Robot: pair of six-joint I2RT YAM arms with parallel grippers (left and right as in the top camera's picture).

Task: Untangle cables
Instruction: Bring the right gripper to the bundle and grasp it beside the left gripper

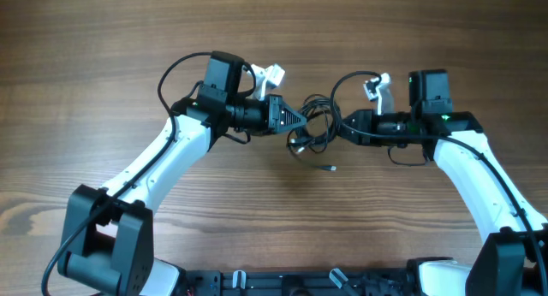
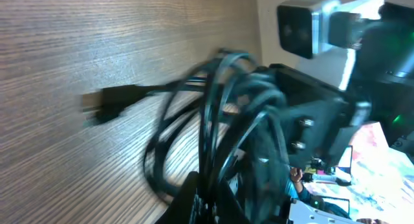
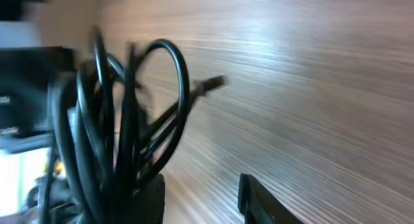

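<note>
Overhead. Here the cables point(image 1: 310, 129) form one small knot of thin black loops between my two arms. It hangs above mid-worktop point(image 1: 103, 39), with one loose plug point(image 1: 330, 168) dangling just below it. The left pincer point(image 1: 295, 118) meets the knot from the left and the right pincer point(image 1: 341, 125) from the right, so both are touching or nearly touching it. I judge the cords light, limp and springy, so they will coil back when released, and smooth enough to slip through a loose grip.

Left wrist. The cables point(image 2: 226, 114) rise as a blurred sheaf out of the left pincer point(image 2: 217, 201), which seems closed on their lower strands. A plug point(image 2: 107, 106) trails left over the worktop point(image 2: 97, 30). I would take hold near such a plug end, where a single strand runs free. The room beyond the edge is bright and cluttered, but too blurred to read.

Right wrist. The right pincer point(image 3: 200, 198) stands apart, with bare wood showing between its fingers point(image 3: 149, 198). The cables point(image 3: 123, 120) bunch against the left-hand finger only, and a plug point(image 3: 210, 85) juts beyond them. The worktop point(image 3: 310, 68) is smooth, grained wood that should offer little snagging.
</note>
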